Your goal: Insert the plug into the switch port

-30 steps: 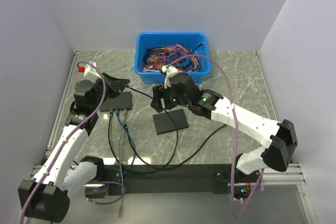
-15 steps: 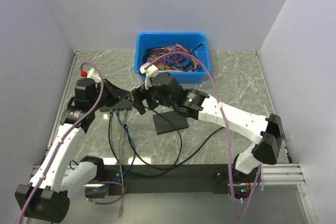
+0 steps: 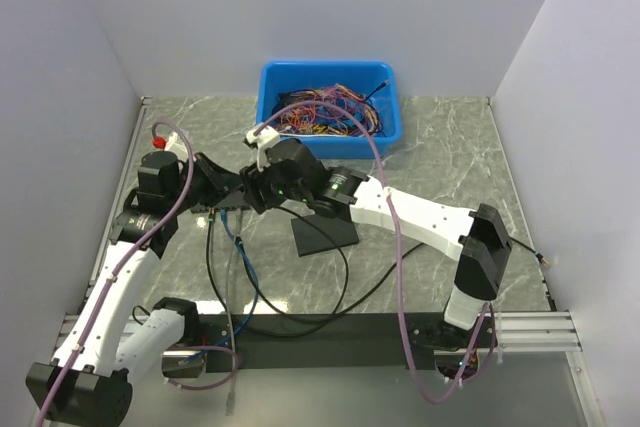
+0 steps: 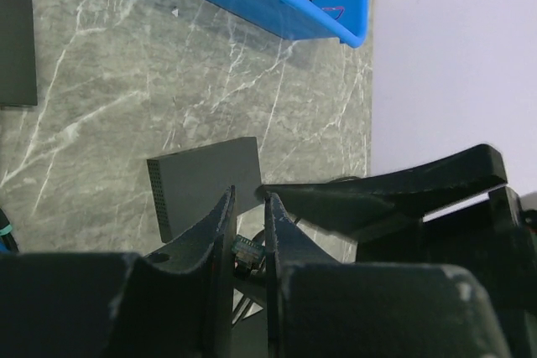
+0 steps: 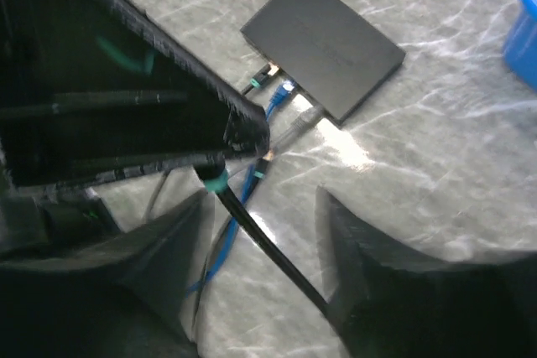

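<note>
So the left pincer (image 4: 249,199) was clenched on the plug (image 4: 246,251). In the left wrist view its two fingers (image 4: 220,232) stood nearly together, with the little clear connector pinched in the slim gap between them. It hung high above the charcoal switch box (image 5: 323,44), which lay flat on the marble surface (image 3: 450,147) over on the left side. The switch port (image 5: 294,81) row ran along the long edge of that box, facing the arms. In the right wrist view it already had a few leads in it: one black, one blue and one pale grey, side by side. The held plug was still far above that edge and not seated in any socket. The right pincer (image 5: 260,199) had reached all the way across and was released, jaws wide apart. The black cable (image 5: 268,249) from the left pincer, with a teal band on it, ran down between the jaws without either finger touching it. From the top camera both pincers sat crowded together right over the box, so the box was mostly hidden there. The plain black slab (image 3: 325,232) lay on its own a bit to the right, well clear of the action. The blue bin (image 3: 385,135) full of tangled coloured wires (image 3: 320,112) sat at the back. A blue cable (image 3: 245,257) and more black cable looped across the surface toward the near edge.
</note>
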`<state>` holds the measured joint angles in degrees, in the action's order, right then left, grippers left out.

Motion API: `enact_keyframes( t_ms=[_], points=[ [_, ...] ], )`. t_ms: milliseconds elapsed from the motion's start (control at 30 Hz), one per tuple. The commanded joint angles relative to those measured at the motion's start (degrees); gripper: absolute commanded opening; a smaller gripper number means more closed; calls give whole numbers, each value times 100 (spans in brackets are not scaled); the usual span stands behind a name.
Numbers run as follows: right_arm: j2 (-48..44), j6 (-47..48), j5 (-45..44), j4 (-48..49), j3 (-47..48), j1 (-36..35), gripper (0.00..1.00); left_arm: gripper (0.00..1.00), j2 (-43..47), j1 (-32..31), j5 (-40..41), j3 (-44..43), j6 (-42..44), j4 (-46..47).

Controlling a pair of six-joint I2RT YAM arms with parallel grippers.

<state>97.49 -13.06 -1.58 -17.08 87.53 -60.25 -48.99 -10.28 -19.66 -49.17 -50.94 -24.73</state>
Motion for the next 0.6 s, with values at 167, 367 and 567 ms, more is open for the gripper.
enact_keyframes(
  t_ms=[167, 367, 567],
  points=[
    [-37, 58, 254, 688, 73, -57, 0, 5, 127, -26, -328, -120, -13, 65],
    [-459, -30, 378, 1022, -499, -5, 0, 51, 372, -26, -337, -40, 180, 424],
    [-1135, -731, 1554, 1558, -1254, 556, 0, 64, 777, -26, -3, 109, 383, 925]
  ],
)
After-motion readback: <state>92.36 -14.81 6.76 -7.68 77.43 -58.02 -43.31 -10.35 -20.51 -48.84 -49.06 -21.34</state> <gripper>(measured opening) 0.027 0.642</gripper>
